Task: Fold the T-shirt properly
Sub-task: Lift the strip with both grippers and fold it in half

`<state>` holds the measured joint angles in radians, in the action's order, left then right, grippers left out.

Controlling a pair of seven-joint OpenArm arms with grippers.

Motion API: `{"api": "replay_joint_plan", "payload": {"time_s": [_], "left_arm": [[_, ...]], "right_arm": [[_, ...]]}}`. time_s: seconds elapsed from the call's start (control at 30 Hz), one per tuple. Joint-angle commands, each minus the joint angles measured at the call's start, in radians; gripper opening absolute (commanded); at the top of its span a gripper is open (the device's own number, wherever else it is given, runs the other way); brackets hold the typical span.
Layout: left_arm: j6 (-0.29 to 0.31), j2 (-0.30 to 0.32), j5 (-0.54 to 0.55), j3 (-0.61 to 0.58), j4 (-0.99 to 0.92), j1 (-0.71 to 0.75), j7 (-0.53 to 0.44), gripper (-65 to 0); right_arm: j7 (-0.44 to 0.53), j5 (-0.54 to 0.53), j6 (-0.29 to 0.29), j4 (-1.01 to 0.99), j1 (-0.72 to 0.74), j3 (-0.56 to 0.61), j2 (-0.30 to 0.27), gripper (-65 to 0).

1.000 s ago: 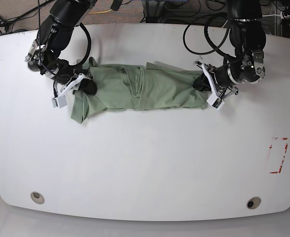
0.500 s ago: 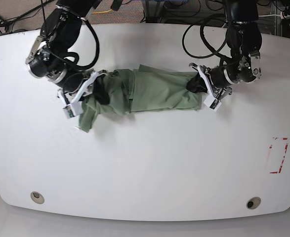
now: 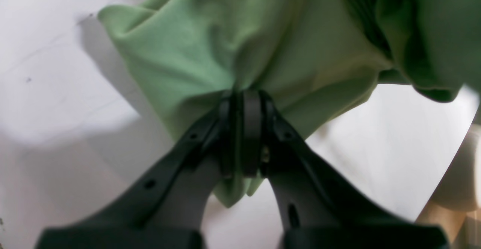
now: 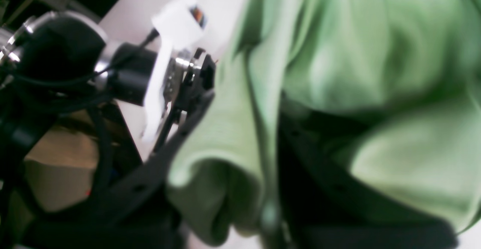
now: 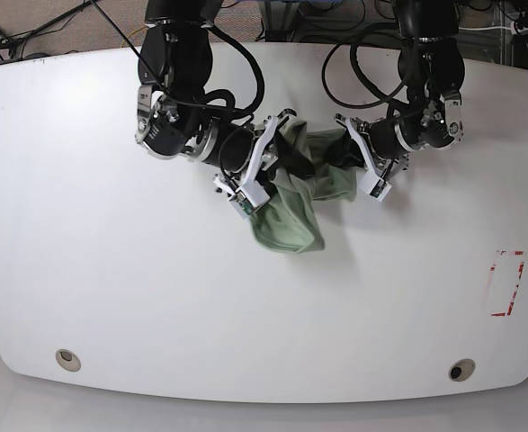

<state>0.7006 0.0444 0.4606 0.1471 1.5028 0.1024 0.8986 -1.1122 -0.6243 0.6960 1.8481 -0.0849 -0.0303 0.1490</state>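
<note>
The pale green T-shirt [image 5: 295, 211] is bunched in a heap at the back middle of the white table [image 5: 156, 297], one lobe hanging toward the front. My left gripper [image 5: 343, 155] grips its right end. The left wrist view shows that gripper [image 3: 242, 98] with jaws pressed together on a pinch of the T-shirt [image 3: 195, 46]. My right gripper [image 5: 269, 169] is at the heap's left side, close to the left one. The right wrist view is blurred. There a thick fold of the T-shirt [image 4: 338, 53] runs between the dark fingers of the right gripper [image 4: 248, 106].
A red rectangle outline [image 5: 506, 283] is marked on the table at the right. Two round holes [image 5: 66, 358] [image 5: 461, 369] sit near the front edge. Black cables loop behind both arms at the table's back edge.
My right gripper has swept to the right with the shirt's left end, up to the left gripper. The shirt went from a long strip to a bunched heap.
</note>
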Motion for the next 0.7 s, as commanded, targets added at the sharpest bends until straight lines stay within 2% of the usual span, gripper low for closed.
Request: {"api": "replay_joint_plan", "payload": {"time_s": [0.0, 0.03, 0.17, 0.2, 0.33, 0.47, 0.57, 0.67], "left_arm": [[-0.002, 0.004, -0.043, -0.002, 0.005, 0.010, 0.052, -62.6], [-0.002, 0.004, -0.041, -0.002, 0.005, 0.010, 0.052, -62.6], [-0.002, 0.005, -0.039, 0.003, 0.006, 0.010, 0.052, -62.6], [-0.002, 0.005, -0.039, 0.003, 0.006, 0.010, 0.052, -62.6], [-0.002, 0.004, -0.015, 0.004, 0.006, 0.009, 0.050, -62.6], [-0.002, 0.010, 0.116, 0.052, 0.035, 0.009, 0.050, -62.6], [-0.002, 0.005, 0.228, 0.131, 0.100, 0.009, 0.050, -62.6], [-0.002, 0.018, 0.298, 0.147, 0.150, 0.009, 0.055, -62.6]], "right_arm": [[0.053, 0.004, 0.002, -0.060, 0.032, 0.016, -0.006, -46.1], [0.053, 0.024, 0.002, -0.094, 0.043, 0.017, -0.007, -39.6], [0.059, 0.116, 0.002, -0.138, 0.064, 0.020, -0.007, -20.1], [0.059, 0.137, 0.002, -0.136, 0.072, 0.023, -0.007, -17.1], [0.057, 0.168, 0.002, -0.092, 0.081, 0.077, -0.007, -14.3], [0.054, 0.166, 0.002, 0.031, 0.067, 0.109, -0.009, -14.3], [0.053, 0.166, 0.002, 0.100, 0.041, 0.111, -0.052, -14.3], [0.053, 0.165, 0.002, 0.098, 0.035, 0.111, -0.070, -14.3]]}}
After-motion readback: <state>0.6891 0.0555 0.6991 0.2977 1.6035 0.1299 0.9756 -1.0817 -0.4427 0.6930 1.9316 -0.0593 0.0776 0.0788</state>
